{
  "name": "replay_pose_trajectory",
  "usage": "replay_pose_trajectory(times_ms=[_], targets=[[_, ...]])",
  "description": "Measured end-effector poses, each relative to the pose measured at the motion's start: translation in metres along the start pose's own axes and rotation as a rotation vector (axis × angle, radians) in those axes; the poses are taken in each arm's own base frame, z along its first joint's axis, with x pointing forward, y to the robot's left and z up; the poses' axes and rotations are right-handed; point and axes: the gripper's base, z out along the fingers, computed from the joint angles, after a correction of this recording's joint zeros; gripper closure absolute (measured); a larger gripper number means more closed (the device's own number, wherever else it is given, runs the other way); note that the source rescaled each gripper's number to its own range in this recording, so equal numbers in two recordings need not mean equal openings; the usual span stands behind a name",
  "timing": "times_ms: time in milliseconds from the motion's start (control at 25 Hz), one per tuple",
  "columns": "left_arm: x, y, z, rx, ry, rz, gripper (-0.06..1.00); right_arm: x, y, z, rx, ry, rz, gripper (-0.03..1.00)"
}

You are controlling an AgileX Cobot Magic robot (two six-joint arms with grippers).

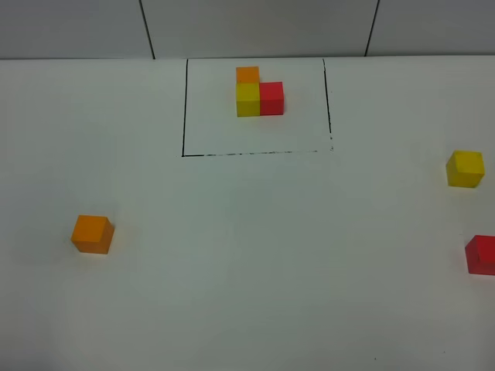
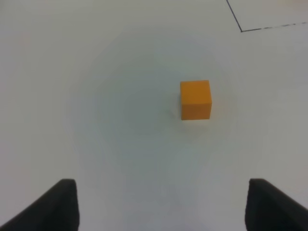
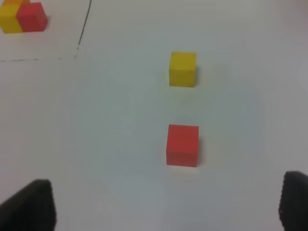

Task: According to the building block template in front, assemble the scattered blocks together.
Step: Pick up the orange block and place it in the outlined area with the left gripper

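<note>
Open tabletop (image 1: pixel 255 263) surrounds the orange cube (image 1: pixel 92 233) at left on every side, while at right the yellow cube (image 1: pixel 465 168) and red cube (image 1: pixel 481 254) stand near each other with a gap between, all well apart from the framed template (image 1: pixel 259 94) at the back.

I see one orange cube (image 1: pixel 92 233), one yellow cube (image 1: pixel 465 168), one red cube (image 1: pixel 481 254), a white table (image 1: pixel 255 270), and a black line (image 1: pixel 184 108) round an orange-yellow-red trio (image 1: pixel 259 94).

Both the left tool (image 2: pixel 161 204) and the right tool (image 3: pixel 166 202) hover, jaws spread wide.
</note>
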Motion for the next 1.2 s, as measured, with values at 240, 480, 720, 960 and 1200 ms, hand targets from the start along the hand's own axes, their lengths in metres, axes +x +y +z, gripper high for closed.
replay_pose_trajectory(times_ms=[240, 480, 720, 960, 1200], targets=[[0.0, 0.0, 0.0, 0.0, 0.0, 0.0, 0.24, 0.0, 0.0, 0.0, 0.0, 0.0, 0.0, 0.11], [0.0, 0.0, 0.0, 0.0, 0.0, 0.0, 0.24, 0.0, 0.0001, 0.0, -0.001, 0.0, 0.0, 0.12], [0.0, 0.0, 0.0, 0.0, 0.0, 0.0, 0.24, 0.0, 0.0001, 0.0, -0.001, 0.0, 0.0, 0.14], [0.0, 0.0, 0.0, 0.0, 0.0, 0.0, 0.24, 0.0, 0.0001, 0.0, -0.001, 0.0, 0.0, 0.14], [0.0, 0.0, 0.0, 0.0, 0.0, 0.0, 0.24, 0.0, 0.0001, 0.0, -0.001, 0.0, 0.0, 0.15]])
